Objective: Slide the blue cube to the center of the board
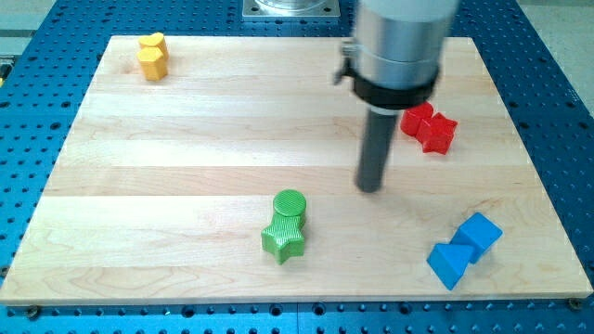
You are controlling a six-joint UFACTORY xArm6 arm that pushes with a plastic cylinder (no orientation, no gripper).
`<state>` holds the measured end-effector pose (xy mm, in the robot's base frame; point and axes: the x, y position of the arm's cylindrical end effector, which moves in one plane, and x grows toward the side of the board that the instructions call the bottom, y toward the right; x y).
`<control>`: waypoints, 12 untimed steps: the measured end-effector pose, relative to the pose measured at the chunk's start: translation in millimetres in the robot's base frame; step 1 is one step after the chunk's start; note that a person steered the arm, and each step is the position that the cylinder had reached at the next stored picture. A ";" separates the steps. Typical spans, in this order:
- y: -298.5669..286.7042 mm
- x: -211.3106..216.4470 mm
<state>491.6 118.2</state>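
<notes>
The blue cube (479, 234) sits near the view's bottom right, touching a blue triangular block (448, 263) at its lower left. My tip (370, 189) rests on the wooden board (186, 167) near the middle, up and to the left of the blue cube, well apart from it. The rod hangs from a grey cylinder (399, 46) at the view's top.
A green cylinder (290, 205) and a green star block (283, 238) touch each other left of my tip. Two red blocks (428, 127) lie right of the rod. Yellow blocks (153, 56) sit at the top left. A blue perforated table surrounds the board.
</notes>
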 end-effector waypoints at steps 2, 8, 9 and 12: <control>227.2 14.2; 68.6 67.2; 66.4 25.8; -28.0 10.2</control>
<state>501.8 90.2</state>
